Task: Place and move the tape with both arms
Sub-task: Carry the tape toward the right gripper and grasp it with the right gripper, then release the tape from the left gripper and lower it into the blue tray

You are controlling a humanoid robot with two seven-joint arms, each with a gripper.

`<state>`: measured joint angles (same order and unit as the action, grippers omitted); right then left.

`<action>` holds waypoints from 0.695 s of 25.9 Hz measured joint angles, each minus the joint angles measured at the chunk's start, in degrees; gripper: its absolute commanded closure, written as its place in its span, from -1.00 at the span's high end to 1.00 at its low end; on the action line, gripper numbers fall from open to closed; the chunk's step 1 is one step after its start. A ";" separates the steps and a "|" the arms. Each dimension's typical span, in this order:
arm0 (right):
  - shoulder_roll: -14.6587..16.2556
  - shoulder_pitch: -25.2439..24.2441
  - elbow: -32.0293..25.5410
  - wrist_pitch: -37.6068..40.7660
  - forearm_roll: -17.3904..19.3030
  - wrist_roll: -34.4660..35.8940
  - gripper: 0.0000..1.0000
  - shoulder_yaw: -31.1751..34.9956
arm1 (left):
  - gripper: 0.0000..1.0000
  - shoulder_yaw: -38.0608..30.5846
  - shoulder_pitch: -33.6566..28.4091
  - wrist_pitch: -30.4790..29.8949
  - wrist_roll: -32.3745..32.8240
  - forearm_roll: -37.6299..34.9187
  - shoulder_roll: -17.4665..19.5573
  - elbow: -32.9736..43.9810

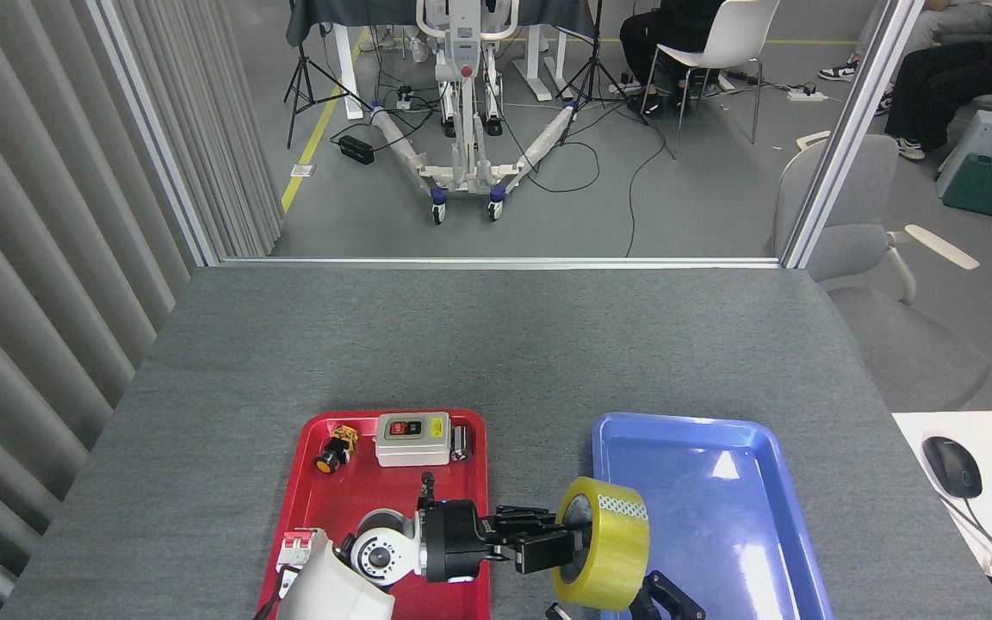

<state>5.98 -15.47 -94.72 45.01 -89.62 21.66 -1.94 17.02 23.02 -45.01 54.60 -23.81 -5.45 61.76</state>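
The tape (pixel 612 547), a wide yellow roll with a whitish core, stands on edge in the air over the blue tray's left rim (pixel 601 465). My left gripper (pixel 561 544) reaches in from the left, shut on the roll with fingers through its core and over its wall. My left arm's white body (pixel 337 590) rises from the bottom edge over the red tray. Of my right gripper (pixel 664 598) only black fingertips show at the bottom edge, just below and right of the roll; their state is unclear.
The red tray (pixel 324 508) holds a grey switch box (pixel 412 437), a small yellow and black part (pixel 337 448), a dark cylinder (pixel 461 443) and a white and red breaker (pixel 296 549). A white desk with a mouse (pixel 951 465) stands at right.
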 measured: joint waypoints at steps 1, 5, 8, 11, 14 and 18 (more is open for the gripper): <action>0.02 0.00 0.03 0.00 -0.06 -0.02 -0.39 -0.01 | -1.00 0.00 -0.08 0.00 0.00 -0.01 -0.07 0.00; 0.04 -0.03 0.05 0.22 -0.18 -0.27 -0.61 0.21 | 0.24 -0.07 -0.23 0.03 0.16 -0.17 -0.35 -0.41; 0.15 -0.11 0.18 0.21 -0.19 -0.49 -0.68 0.65 | 1.00 -0.59 -0.24 0.16 -0.19 -0.31 -0.43 -1.32; 0.24 -0.13 0.25 -0.17 -0.13 -0.98 -0.77 0.80 | 1.00 -1.38 -0.16 1.76 -0.13 -0.04 -0.18 -0.72; 0.31 -0.16 0.22 -0.17 -0.01 -1.24 -0.77 0.86 | 1.00 -4.16 -0.06 4.33 -0.14 0.41 0.24 0.94; 0.36 -0.23 0.24 -0.03 0.17 -0.82 -0.79 0.88 | 1.00 -9.74 -1.52 8.51 -0.21 2.21 2.04 4.64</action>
<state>6.35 -15.70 -94.48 44.98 -89.45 20.85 -1.07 7.28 21.50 -36.50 54.39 -21.60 -3.40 66.40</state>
